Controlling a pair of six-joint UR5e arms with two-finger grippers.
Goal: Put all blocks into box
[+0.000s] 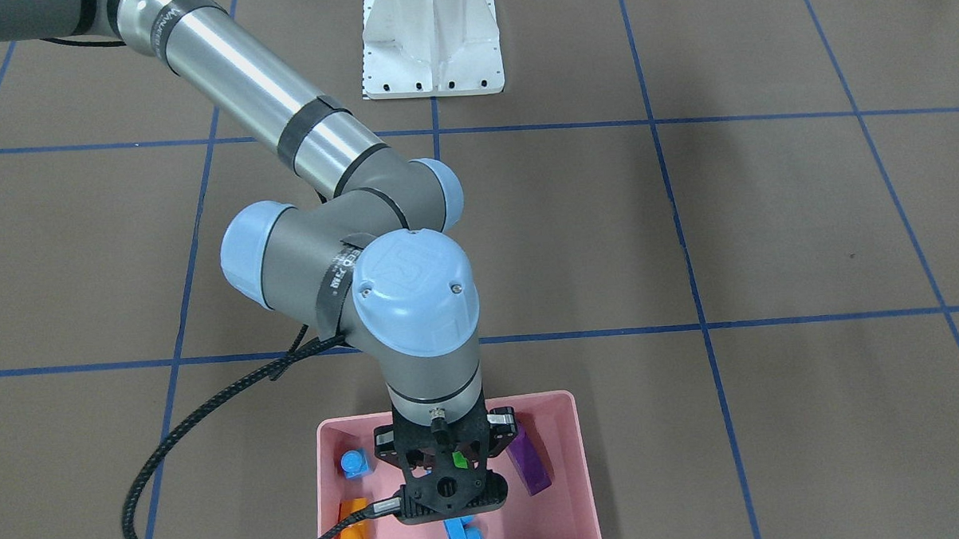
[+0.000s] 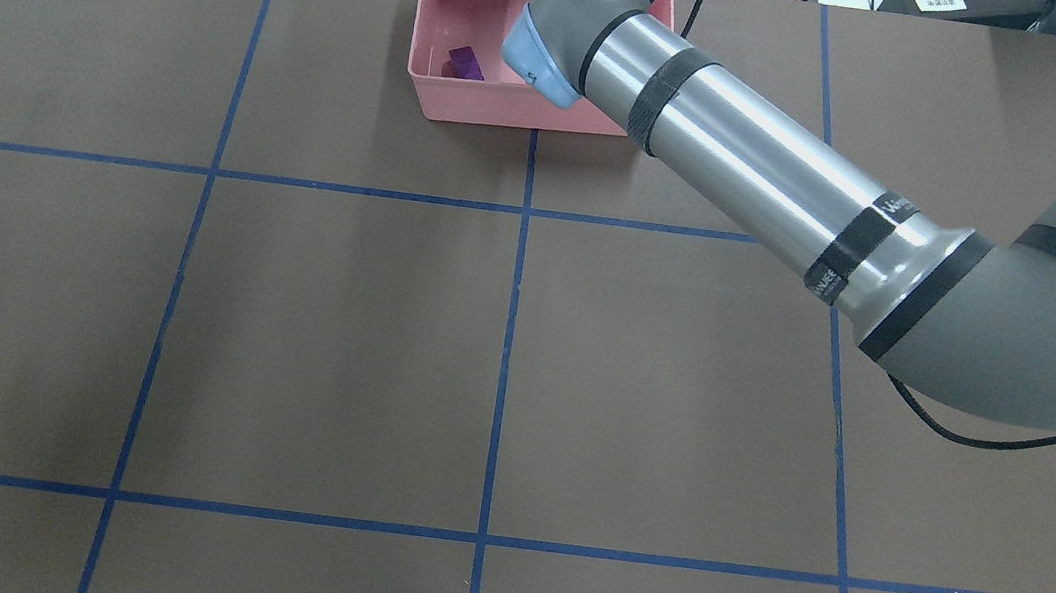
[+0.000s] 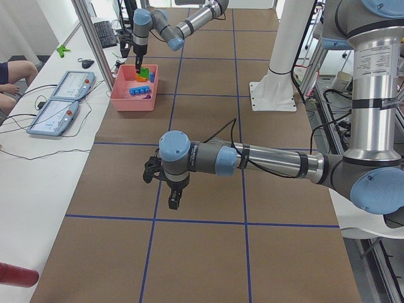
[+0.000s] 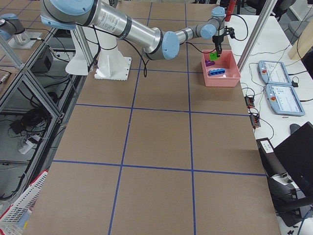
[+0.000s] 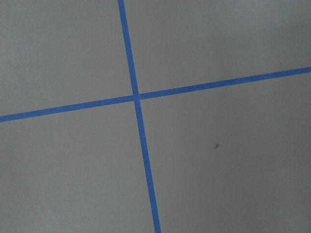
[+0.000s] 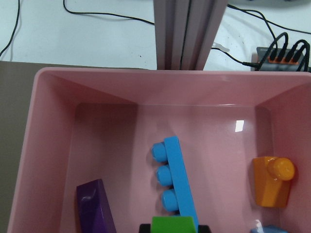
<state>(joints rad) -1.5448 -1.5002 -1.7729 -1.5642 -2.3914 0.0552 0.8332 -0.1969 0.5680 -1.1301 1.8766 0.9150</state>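
The pink box [image 1: 587, 489] stands at the table's far edge and also shows in the overhead view [image 2: 470, 108]. My right gripper [image 1: 458, 466] hangs over the box, shut on the green brick [image 1: 458, 460], which shows between the fingers at the bottom of the right wrist view [image 6: 174, 224]. In the box lie the long blue brick [image 6: 177, 182], the orange brick [image 6: 272, 182], the purple brick [image 6: 95, 206] and the tiny blue brick [image 1: 356, 464]. My left gripper [image 3: 172, 201] hovers over bare table mid-table; I cannot tell whether it is open or shut.
The white robot base [image 1: 432, 44] stands on the robot's side of the table. An aluminium post [image 6: 189, 34] and cables sit just beyond the box. Two tablets [image 3: 63, 98] lie on the white bench past the table. Blue tape lines cross the brown table.
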